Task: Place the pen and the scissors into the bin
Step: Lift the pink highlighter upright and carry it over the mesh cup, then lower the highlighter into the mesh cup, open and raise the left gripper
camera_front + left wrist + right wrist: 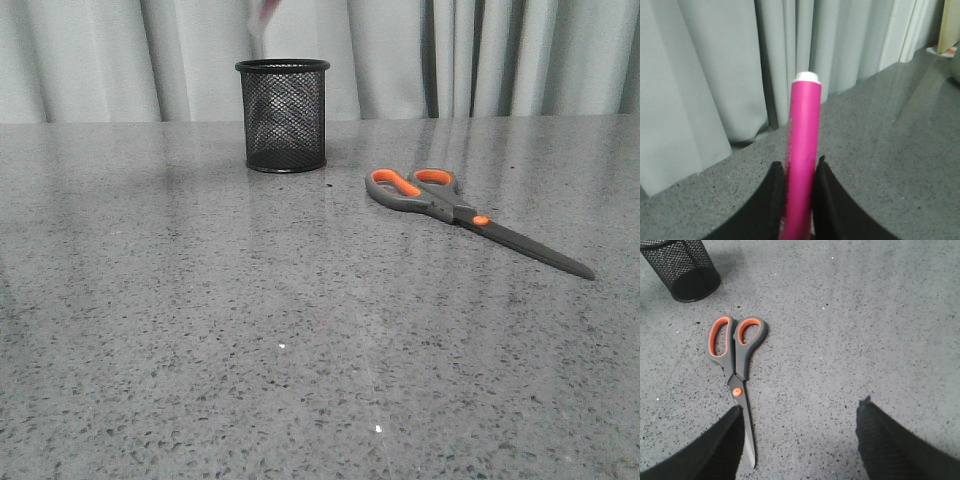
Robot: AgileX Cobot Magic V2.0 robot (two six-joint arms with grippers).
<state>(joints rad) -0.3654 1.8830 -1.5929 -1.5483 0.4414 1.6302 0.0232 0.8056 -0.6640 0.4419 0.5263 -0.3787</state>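
Observation:
The black mesh bin (284, 115) stands upright at the back of the table. The scissors (450, 205) lie flat to its right, handles toward the bin and blades pointing right and forward. My left gripper (799, 167) is shut on the pink pen (804, 130), whose white end tip points away from the fingers; its cap is hidden. A blurred pinkish shape (265, 18) shows above the bin at the top edge of the front view. My right gripper (801, 406) is open and empty above the table, its one finger over the blades of the scissors (735, 365), with the bin (682, 270) beyond.
Grey curtains (400, 55) hang behind the speckled grey table (300, 350). In the left wrist view, small objects (950, 50) sit at the far edge of the table by the curtain.

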